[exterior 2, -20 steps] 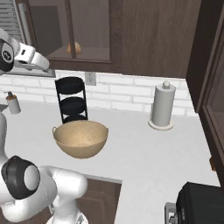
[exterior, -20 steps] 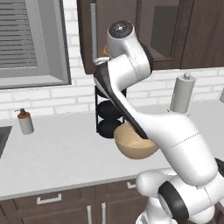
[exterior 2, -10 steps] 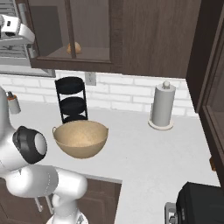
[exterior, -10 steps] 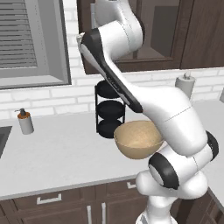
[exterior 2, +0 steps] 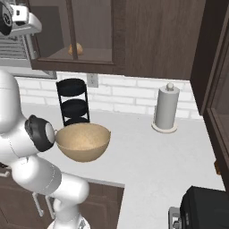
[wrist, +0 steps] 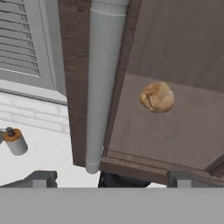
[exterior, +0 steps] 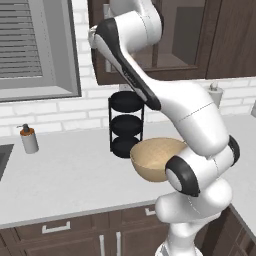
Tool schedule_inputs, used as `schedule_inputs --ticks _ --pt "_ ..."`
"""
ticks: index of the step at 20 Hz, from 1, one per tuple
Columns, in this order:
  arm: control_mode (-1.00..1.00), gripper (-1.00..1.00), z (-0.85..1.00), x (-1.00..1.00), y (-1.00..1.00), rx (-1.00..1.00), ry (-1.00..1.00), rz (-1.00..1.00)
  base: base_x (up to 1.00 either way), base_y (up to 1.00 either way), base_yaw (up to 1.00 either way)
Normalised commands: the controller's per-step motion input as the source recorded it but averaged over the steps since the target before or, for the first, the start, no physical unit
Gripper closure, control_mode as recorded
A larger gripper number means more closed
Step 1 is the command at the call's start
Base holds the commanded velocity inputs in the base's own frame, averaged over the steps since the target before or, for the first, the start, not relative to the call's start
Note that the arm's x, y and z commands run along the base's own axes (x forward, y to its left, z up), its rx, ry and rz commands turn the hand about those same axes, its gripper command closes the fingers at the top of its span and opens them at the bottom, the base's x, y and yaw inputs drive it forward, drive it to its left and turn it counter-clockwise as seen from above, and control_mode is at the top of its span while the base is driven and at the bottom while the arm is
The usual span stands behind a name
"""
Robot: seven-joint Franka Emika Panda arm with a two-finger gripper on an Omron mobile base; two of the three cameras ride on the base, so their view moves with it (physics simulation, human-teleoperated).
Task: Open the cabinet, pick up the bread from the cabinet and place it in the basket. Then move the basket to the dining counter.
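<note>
The cabinet (exterior 2: 134,36) hangs above the counter with its doors closed. In the hand view its long silver bar handle (wrist: 103,83) runs upright against the dark door frame (wrist: 72,78), between my gripper's (wrist: 111,179) two tips, which stand wide open and touch nothing. Behind the glass, the bread (wrist: 157,97) lies on the cabinet shelf; it is also the small roll (exterior 2: 75,49) in the right base view. My hand (exterior 2: 22,18) is raised at the cabinet's left edge. The tan basket (exterior: 157,157) (exterior 2: 82,142) stands on the counter, holding nothing. The dining counter is out of view.
A black three-tier rack (exterior: 126,130) stands against the brick wall behind the basket. A soap dispenser (exterior: 29,139) is at the left, near a sink edge. A paper towel roll (exterior 2: 166,108) stands to the right. A black appliance (exterior 2: 205,210) sits at the near right corner.
The arm has risen slightly at the cabinet's left edge. The gripper has stayed open. Basket and bread have not moved.
</note>
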Motion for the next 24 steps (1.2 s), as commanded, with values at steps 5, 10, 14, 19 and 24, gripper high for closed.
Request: schedule_inputs --ticks 5,10,14,19,24 --pt "-1.00 -1.00 0.00 0.12 0.13 -0.04 -0.08 -0.08 0.00 0.00 0.00" --pt "-1.00 -1.00 0.00 0.30 0.19 -0.01 -0.04 -0.06 0.00 0.00 0.00" --pt "-1.00 -1.00 0.00 0.45 0.07 0.00 0.00 -0.03 0.00 0.00 0.00" --pt "-1.00 -1.00 -0.01 0.43 0.00 0.00 0.00 -0.02 0.00 0.00 0.00" --pt "-1.00 -1.00 -0.12 0.42 0.00 -0.01 -0.03 -0.02 0.00 0.00 0.00"
